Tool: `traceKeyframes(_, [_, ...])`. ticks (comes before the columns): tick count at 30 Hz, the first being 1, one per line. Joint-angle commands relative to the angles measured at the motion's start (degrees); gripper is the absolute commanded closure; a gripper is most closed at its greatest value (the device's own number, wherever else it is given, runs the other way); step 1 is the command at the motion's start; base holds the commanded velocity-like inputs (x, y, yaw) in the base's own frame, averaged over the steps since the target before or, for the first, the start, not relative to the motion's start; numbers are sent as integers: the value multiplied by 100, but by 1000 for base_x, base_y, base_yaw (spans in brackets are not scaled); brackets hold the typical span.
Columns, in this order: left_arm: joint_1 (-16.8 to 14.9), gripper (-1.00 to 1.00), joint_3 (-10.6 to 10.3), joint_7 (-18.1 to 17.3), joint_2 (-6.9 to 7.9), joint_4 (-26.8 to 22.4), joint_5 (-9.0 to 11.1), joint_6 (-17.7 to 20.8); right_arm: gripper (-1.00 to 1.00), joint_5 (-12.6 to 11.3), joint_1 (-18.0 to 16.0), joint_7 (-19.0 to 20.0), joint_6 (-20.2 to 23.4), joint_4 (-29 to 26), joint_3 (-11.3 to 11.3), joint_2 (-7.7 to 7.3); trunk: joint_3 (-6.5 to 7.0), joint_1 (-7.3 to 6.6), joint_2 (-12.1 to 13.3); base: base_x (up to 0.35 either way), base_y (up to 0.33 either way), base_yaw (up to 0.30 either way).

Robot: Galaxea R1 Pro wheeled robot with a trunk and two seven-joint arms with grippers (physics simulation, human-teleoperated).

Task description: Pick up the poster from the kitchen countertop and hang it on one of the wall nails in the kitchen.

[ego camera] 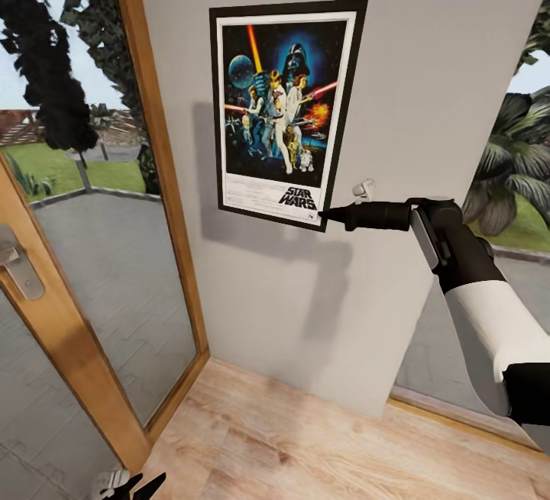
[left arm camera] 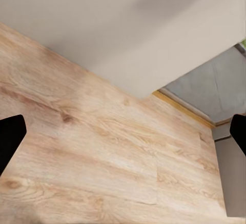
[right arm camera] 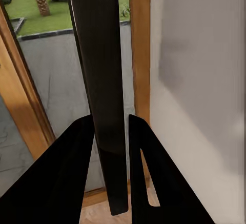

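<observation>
Claw first: my right claw [ego camera: 330, 215] is closed on the poster [ego camera: 284, 107], pinching its lower right corner with the fingers pointing left along the wall [ego camera: 428, 88]. From my head the poster faces me flat against the grey wall, slightly tilted, its shadow falling to the left and below. My right wrist camera gives the other side of that grip: the poster [right arm camera: 102, 80] is seen edge-on as a dark strip running up between my two fingers [right arm camera: 66, 178], with the wall [right arm camera: 205, 80] beside it and a wooden frame [right arm camera: 139, 49] and glass behind.

Near my claw a small white fitting [ego camera: 363, 190] sticks out of the wall.

My left claw [ego camera: 130, 485] hangs low at the bottom edge of the head view. Its wrist camera shows the fingertips [left arm camera: 10, 139] far apart with nothing between them, over the wood floor [left arm camera: 102, 152] where it meets the wall's foot [left arm camera: 128, 34].

A wood-framed glass door [ego camera: 99, 256] stands to the left, garden beyond.
</observation>
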Motion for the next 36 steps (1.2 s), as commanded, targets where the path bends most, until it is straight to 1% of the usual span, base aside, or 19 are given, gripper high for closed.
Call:
traceKeyframes(1, [-7, -100, -48, -8, 2, 3, 41, -34, 100, -54, -7, -9, 52, -1, 14, -6, -13, 4, -14, 55, -30, 0])
traceKeyframes(36, [-6, -100, -48, -8, 8, 3, 41, -34, 100, -61, -7, -5, 52, -5, 13, -15, -13, 4, -14, 121, -41, 0])
